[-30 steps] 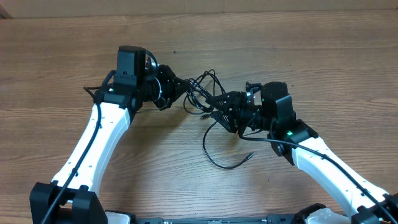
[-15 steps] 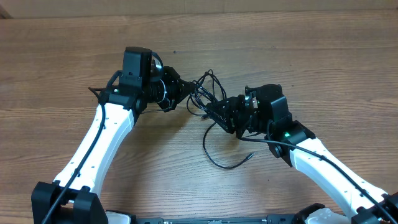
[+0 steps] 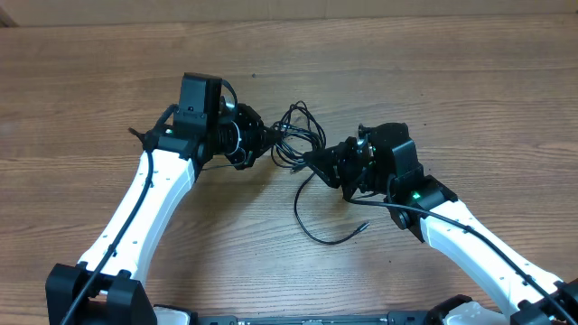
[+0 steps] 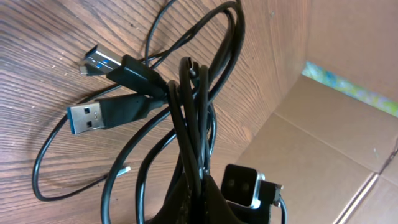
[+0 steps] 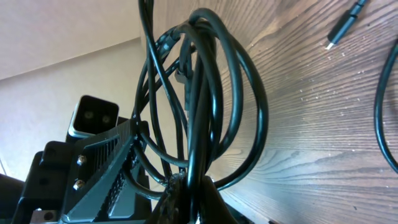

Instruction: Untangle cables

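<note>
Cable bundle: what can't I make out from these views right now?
Overhead: how the cables cross inside the knot; too small, black on black.
Left wrist: left gripper fingertips, covered by strands, cut by the bottom edge.
Right wrist: right gripper fingertips, likewise.

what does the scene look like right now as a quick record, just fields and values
surface: wooden table
item: black cables, one tangled bundle between the two arms
left gripper: shut on the cables at the bundle's left side
right gripper: shut on the cables at the bundle's right side
loose strand: curves across the table below the bundle, its end lying free
plugs: two USB ends show in the left wrist view
state: not yet untangled
</note>
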